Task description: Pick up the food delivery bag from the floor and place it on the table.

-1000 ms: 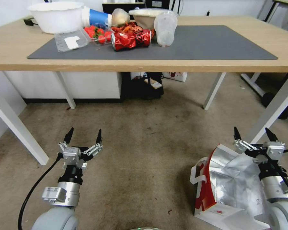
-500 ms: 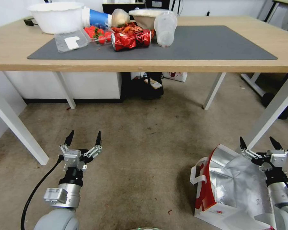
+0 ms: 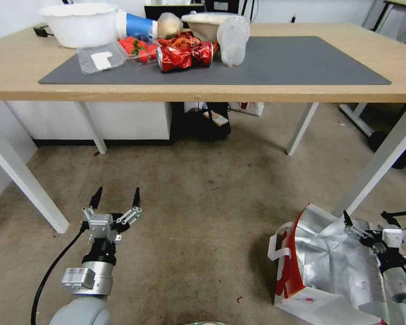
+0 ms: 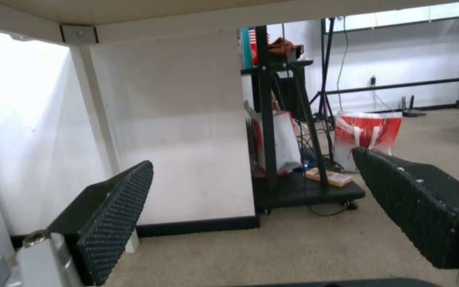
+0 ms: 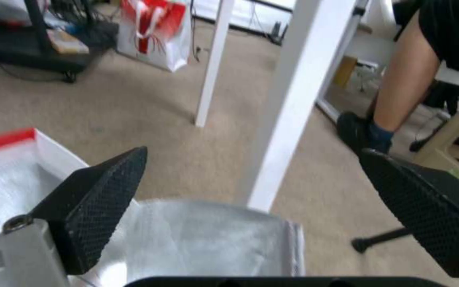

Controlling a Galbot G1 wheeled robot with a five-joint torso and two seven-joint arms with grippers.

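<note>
With fingers spread wide, the right gripper [image 3: 367, 217] hovers over the food delivery bag [image 3: 322, 266]; it should close on one foil-lined wall. Left gripper [image 3: 116, 197] idles, wide open.

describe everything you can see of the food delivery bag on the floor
The boxy white and red paper food delivery bag stands on the worn brownish-grey carpet floor, beside a white leg of the light-wood table. Its mouth gapes open, showing crinkled silver foil lining, with a flap of foil folded across the opening. White loop handles hang on its red side, and a small round red logo marks the white near face. The right claw hangs open over its far rim; I cannot tell whether it touches the foil.
</note>
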